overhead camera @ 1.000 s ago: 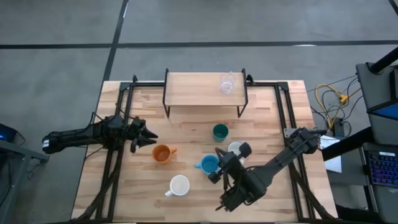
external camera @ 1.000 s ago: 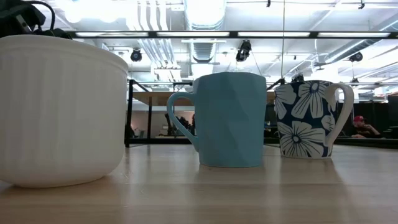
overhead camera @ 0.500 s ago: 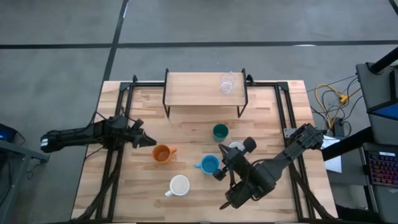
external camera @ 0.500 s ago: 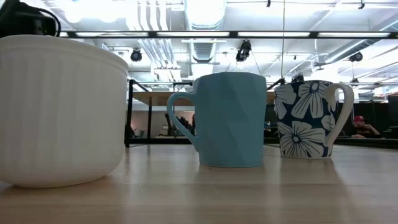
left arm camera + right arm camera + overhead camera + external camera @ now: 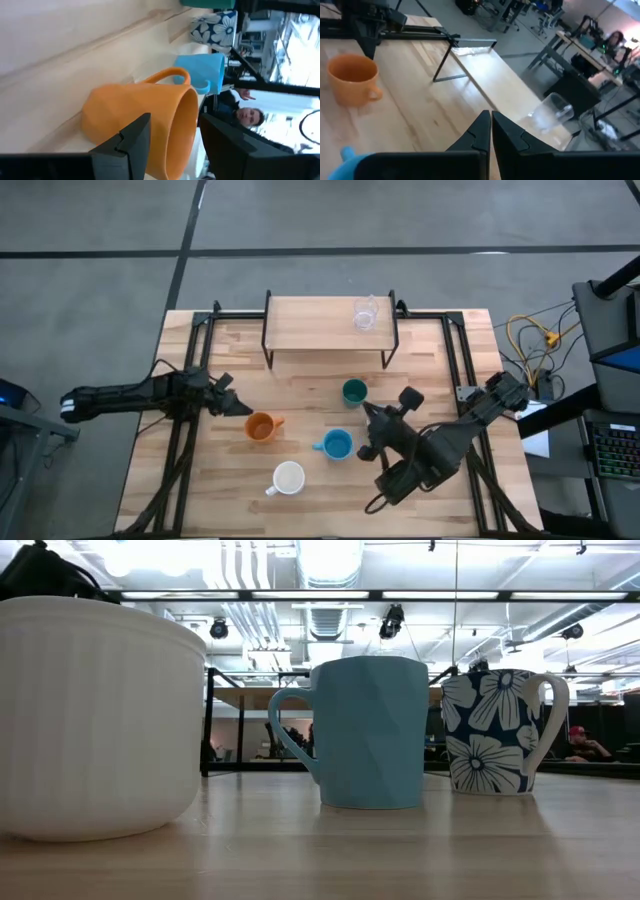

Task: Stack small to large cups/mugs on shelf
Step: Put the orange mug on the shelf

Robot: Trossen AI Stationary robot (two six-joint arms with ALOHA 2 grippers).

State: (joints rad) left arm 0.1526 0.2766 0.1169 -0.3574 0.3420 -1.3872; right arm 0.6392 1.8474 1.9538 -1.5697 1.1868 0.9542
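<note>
The shelf (image 5: 330, 325) stands at the table's far side with the clear glass (image 5: 365, 313) on its plank; both also show in the right wrist view, the glass (image 5: 551, 112) there. The orange mug (image 5: 262, 427), light blue mug (image 5: 337, 444), white mug (image 5: 288, 478) and dark green cup (image 5: 354, 391) stand on the table. The floral navy-and-white mug (image 5: 495, 732) stands right of the blue one; my right arm covers it in the high view. My left gripper (image 5: 238, 407) is open, level, just left of the orange mug (image 5: 145, 120). My right gripper (image 5: 490, 132) is shut and empty above the table's middle.
Black metal frame rails (image 5: 195, 370) run along the table's left and right sides. Bare tabletop lies between the shelf and the mugs. Cables (image 5: 530, 340) hang off the right edge. People sit at desks in the room behind (image 5: 612, 40).
My right gripper has drawn away from the light blue mug toward the table's right and far side, over the floral mug, staying shut. The mugs have not moved.
</note>
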